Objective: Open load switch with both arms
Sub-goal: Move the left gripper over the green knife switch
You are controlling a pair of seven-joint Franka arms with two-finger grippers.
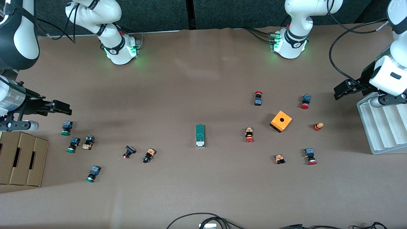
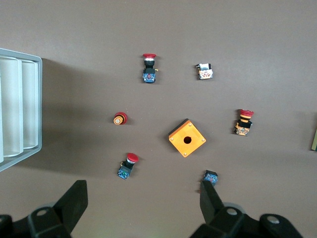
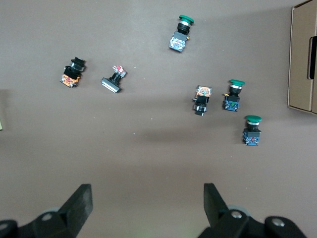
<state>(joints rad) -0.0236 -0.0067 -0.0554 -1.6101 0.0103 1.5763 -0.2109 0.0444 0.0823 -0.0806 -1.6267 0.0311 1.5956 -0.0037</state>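
Observation:
The load switch (image 1: 200, 135), a slim dark-green block with a white end piece, lies flat near the middle of the table. Only its edge shows in the left wrist view (image 2: 315, 141) and in the right wrist view (image 3: 1, 124). My left gripper (image 1: 340, 91) hangs open over the table at the left arm's end, beside the grey tray, with nothing between its fingers (image 2: 143, 193). Over the right arm's end, my right gripper (image 1: 62, 107) is open and empty (image 3: 147, 198), above the green-capped buttons. Both are well away from the switch.
An orange cube box (image 1: 281, 121) with a hole stands among red-capped push buttons (image 1: 249, 134) toward the left arm's end. Green-capped buttons (image 1: 73, 144) lie toward the right arm's end, next to a cardboard box (image 1: 22, 159). A grey ribbed tray (image 1: 384, 127) sits at the table's edge. Cables (image 1: 203, 219) lie nearest the camera.

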